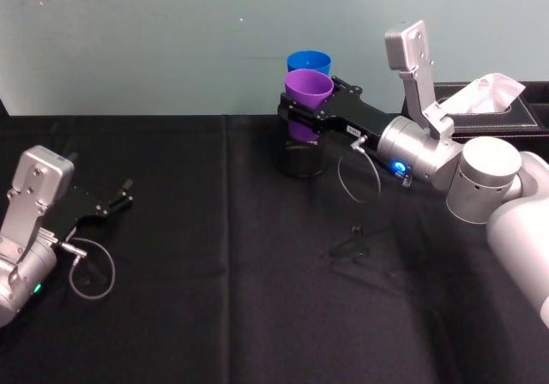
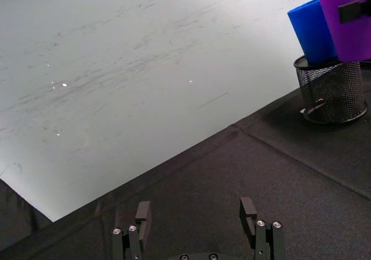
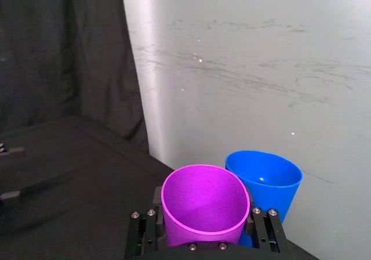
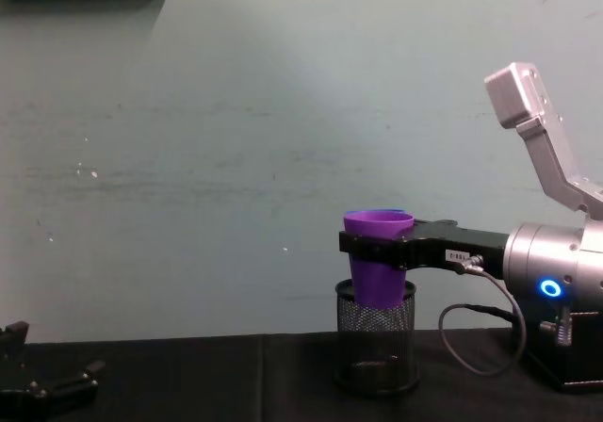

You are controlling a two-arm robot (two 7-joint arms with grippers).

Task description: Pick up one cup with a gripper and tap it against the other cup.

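— Head view, lower left: the left gripper (image 1: 124, 194) lies parked, fingers spread. And the right gripper (image 1: 310, 103)?
— It pinches the upright purple plastic tumbler (image 1: 309, 85) at upper centre; the bright blue plastic tumbler (image 1: 309, 60) stands just behind it, apparently touching.

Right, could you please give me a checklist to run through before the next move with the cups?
1. Right gripper shut on the purple cup: ok.
2. Purple cup clear of the table, its base at the rim of the mesh pen holder: ok.
3. Blue cup upright, just behind the purple one: ok.
4. Cups actually touching: cannot tell.
5. What the blue cup stands on: the mesh pen holder.
6. Left gripper open, parked at the table's left, away from the cups: ok.
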